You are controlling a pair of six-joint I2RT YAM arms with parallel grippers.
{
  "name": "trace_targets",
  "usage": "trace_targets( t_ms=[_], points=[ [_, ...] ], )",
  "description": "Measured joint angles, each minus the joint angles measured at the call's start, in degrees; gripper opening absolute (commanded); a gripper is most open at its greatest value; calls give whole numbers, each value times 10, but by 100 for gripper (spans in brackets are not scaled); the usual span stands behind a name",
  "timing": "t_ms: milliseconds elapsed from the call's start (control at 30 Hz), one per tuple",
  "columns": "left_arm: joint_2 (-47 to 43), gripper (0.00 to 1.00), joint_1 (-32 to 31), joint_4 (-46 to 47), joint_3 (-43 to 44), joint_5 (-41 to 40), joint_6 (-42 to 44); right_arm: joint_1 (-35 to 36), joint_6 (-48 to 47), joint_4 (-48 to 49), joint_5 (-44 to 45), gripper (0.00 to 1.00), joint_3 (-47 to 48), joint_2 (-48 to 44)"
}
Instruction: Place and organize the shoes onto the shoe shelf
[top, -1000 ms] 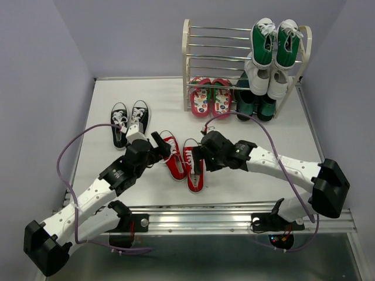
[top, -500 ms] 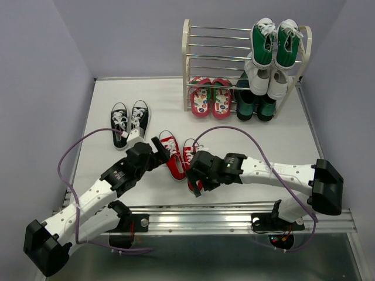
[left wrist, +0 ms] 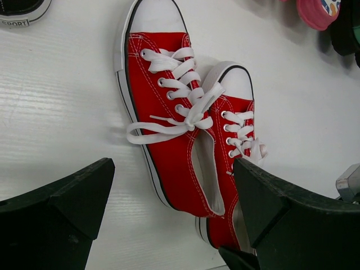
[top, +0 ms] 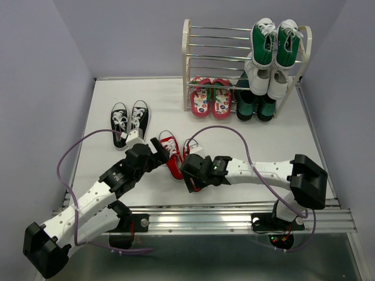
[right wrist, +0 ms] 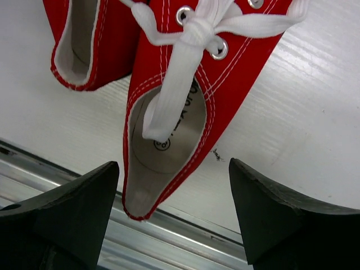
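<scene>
Two red sneakers with white laces lie side by side near the table's front; the left one (top: 171, 156) (left wrist: 163, 112), the right one (top: 194, 168) (right wrist: 169, 112). My left gripper (top: 160, 148) (left wrist: 174, 225) is open above the red sneakers. My right gripper (top: 190, 179) (right wrist: 174, 219) is open and straddles the right sneaker's heel. The black sneakers (top: 129, 123) stand at the left. The pink-red flip-flops (top: 211, 98) lean on the bottom tier of the shoe shelf (top: 188, 55), whose left half is otherwise bare rods.
Green sneakers (top: 274, 42) sit on the shelf's top right, white sneakers (top: 266, 79) below them, and a dark pair (top: 256, 104) at the bottom right. A metal rail (top: 234, 213) runs along the near table edge, just behind the red heels.
My right gripper has moved left and toward the near edge, from over the right red sneaker's middle to its heel. My left arm has barely moved.
</scene>
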Motion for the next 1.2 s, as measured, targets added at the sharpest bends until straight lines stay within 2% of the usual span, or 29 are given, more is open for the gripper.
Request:
trace_targets(
  t_ms=[67,167,200,267,367,400,467,500,567,933,1200],
  points=[
    [-2,99,0,0,-4,0,0,0,9,14,13,82,0,6],
    [-8,99,0,1,-5,0,3,0,20,30,26,73,0,14],
    [-11,99,0,1,-5,0,3,0,23,32,29,67,0,17],
    [-16,99,0,2,-5,0,5,0,32,37,32,63,0,23],
    [-18,99,0,3,-5,0,7,1,40,39,35,47,0,27],
    [-18,99,0,4,-5,0,7,1,41,38,36,32,0,27],
    [-18,99,0,5,-5,-1,8,1,46,35,39,20,0,27],
    [-18,99,0,5,-5,-2,9,1,50,35,45,11,0,27],
    [-18,99,0,5,-5,-3,10,1,63,28,57,1,1,27],
    [-23,99,0,11,-5,-16,14,5,46,-26,159,1,10,6],
    [-24,99,0,27,-5,-24,14,5,9,-43,237,1,5,-152]
  ],
)
